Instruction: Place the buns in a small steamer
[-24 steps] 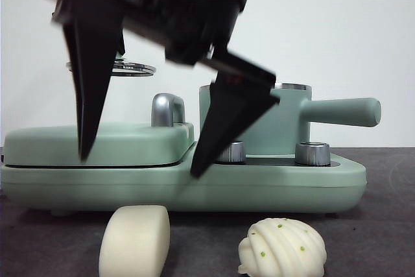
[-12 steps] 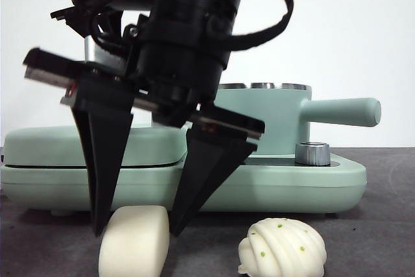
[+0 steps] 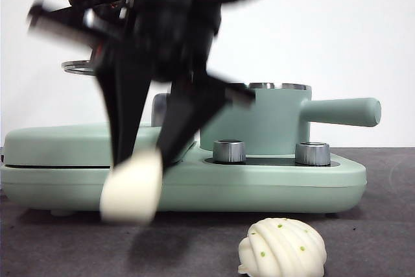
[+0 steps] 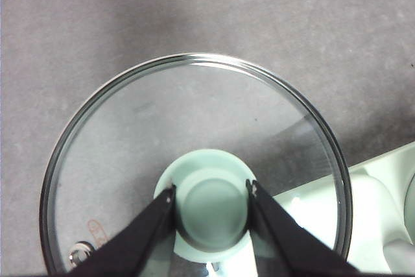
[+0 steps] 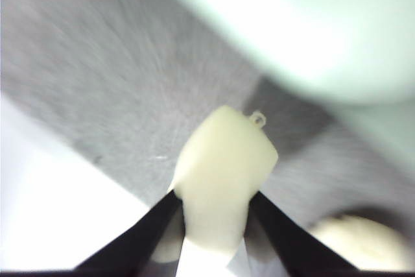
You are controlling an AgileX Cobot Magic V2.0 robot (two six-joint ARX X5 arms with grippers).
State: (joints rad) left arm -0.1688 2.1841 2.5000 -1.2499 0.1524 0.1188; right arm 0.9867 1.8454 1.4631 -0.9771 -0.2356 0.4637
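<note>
Right gripper (image 3: 139, 160): jaws closed on the smooth cream bun (image 3: 131, 186), which hangs clear of the table with its shadow beneath it; the view is motion-blurred. The right wrist view confirms the hold, with the bun (image 5: 224, 176) pinched between both jaws.
Left gripper (image 4: 211, 192): jaws clamped on the green knob (image 4: 209, 202) of the glass lid (image 4: 117, 160), held above the grey table; in the front view only the lid's rim (image 3: 78, 66) shows, high at about 10 o'clock from the lifted bun.
Small steamer (image 3: 256, 121): mint-green pot with steel rim, uncovered, stick handle (image 3: 340, 111) pointing to 3 o'clock; it stands on the green cooker base (image 3: 272, 186), up at about 2 o'clock from the held bun.
Ridged bun (image 3: 282, 249): white with green specks, resting on the table in front of the base, at about 4 o'clock from the held bun and well apart from both grippers.
Steel dials (image 3: 229, 151): two on the base, just in front of the pot.
Progress: lid is off and one bun is gripped and raised; neither bun appears to be inside the pot.
Remaining, as judged: carry the held bun over the rim and release it, then fetch the ridged bun likewise.
</note>
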